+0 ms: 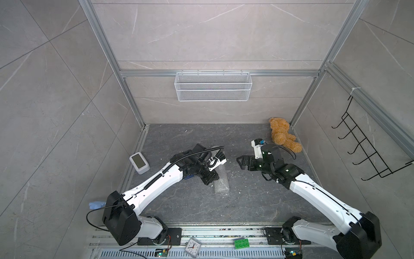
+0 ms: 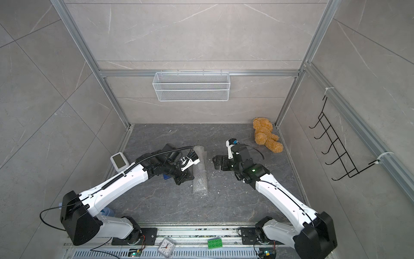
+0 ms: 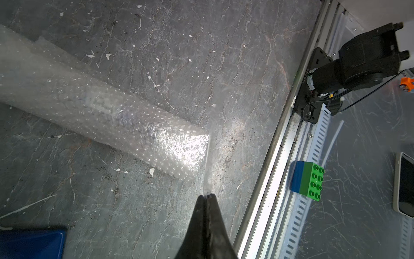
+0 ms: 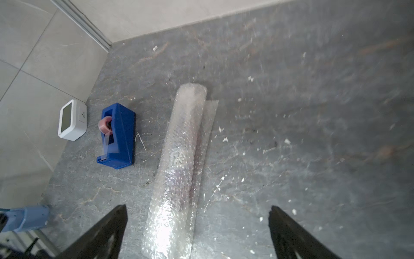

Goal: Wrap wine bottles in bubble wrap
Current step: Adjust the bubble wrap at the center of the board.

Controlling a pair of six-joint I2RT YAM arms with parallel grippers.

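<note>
The bubble wrap [image 1: 221,181] is rolled into a tube and lies on the table [image 1: 192,206] at the centre of the frame in both top views. The bottle [image 4: 181,179] is made out only as a dark purplish tint inside the roll; it is judged to be enclosed. A loose edge of the sheet is seen lying flat beside the roll, not yet fixed.

The left claw [image 3: 206,197] is pressed together on a thin clear strip [image 3: 208,161], judged to be tape. The right claw [image 4: 197,206] is spread wide, right of the roll in both top views, and nothing is held by it. The blue dispenser [image 4: 118,136] is placed near the roll, apart from it.

Rolling is judged complete. Taping of the seam and closing of the ends are left.
</note>
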